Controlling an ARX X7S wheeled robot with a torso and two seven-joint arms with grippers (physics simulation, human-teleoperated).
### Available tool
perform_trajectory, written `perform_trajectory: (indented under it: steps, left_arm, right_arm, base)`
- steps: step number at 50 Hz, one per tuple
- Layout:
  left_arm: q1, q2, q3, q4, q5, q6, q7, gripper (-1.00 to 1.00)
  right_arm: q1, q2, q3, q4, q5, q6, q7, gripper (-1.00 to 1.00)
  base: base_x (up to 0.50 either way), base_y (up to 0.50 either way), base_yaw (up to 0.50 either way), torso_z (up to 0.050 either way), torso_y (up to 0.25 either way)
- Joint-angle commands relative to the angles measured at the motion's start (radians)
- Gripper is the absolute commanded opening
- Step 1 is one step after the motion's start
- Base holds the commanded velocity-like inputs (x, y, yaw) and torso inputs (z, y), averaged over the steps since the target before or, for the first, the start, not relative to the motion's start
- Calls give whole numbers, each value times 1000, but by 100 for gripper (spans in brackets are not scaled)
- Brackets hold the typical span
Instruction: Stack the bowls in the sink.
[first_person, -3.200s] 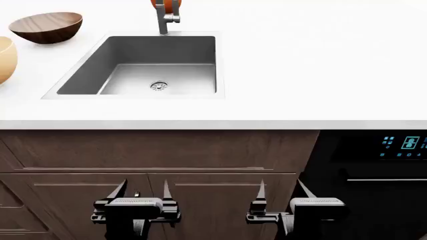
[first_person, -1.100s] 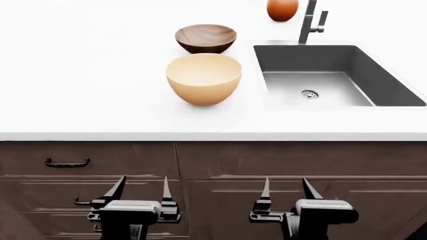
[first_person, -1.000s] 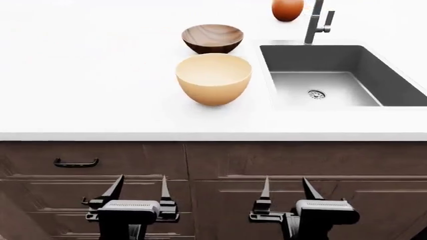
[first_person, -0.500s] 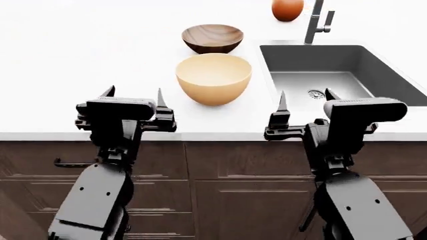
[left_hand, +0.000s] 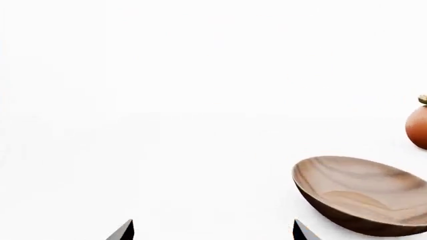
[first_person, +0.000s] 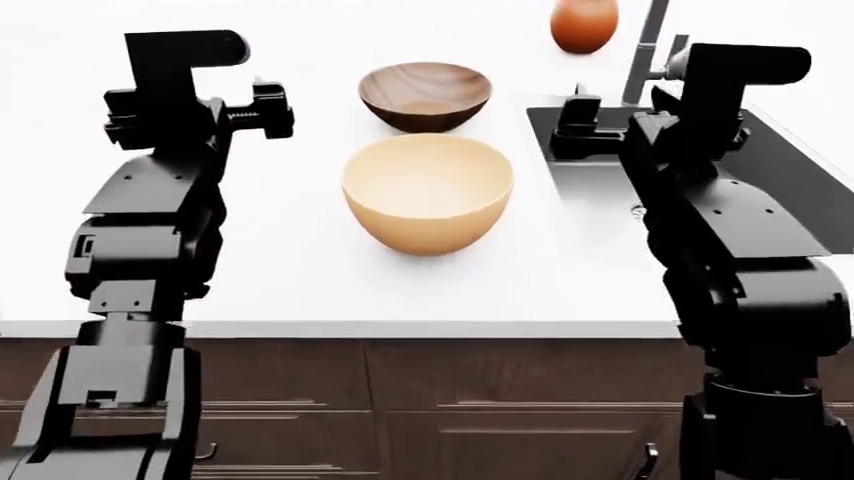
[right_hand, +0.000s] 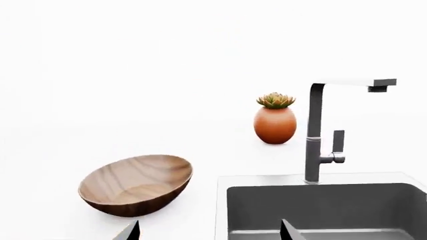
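Left gripper (first_person: 274, 108) and right gripper (first_person: 577, 122): both raised over the counter, jaws parted, empty. 2 bowls sit left of the sink (first_person: 545, 120): cream bowl (first_person: 427, 192) near, wooden bowl (first_person: 426, 96) far. Both lie between the grippers; neither arm clearly nearer.

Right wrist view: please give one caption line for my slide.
Wooden bowl on white counter beside the sink, potted succulent behind.

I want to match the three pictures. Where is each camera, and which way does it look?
Head: high, looking down over counter, both bowls, both arms.
Left wrist: by the left gripper, facing the wooden bowl; only fingertips show.
Right wrist: by the right gripper, facing sink, faucet, pot; fingertips show.
All three share the wooden bowl.
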Motion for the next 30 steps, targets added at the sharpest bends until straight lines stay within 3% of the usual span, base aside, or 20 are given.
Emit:
perform_trajectory:
  steps: [1,30]
  left_arm:
    - [-61,-11,-2,-89,-3,-3,6,100]
    - [-42,-33,23,30,-28,-115,44,100]
  right_arm:
    - [42,-6,26,93,34,-28,-39,100]
    - [66,-11,5,70,63,9,-51,100]
  base:
    - [500,0,0,0,0]
    - [500,0,0,0,1]
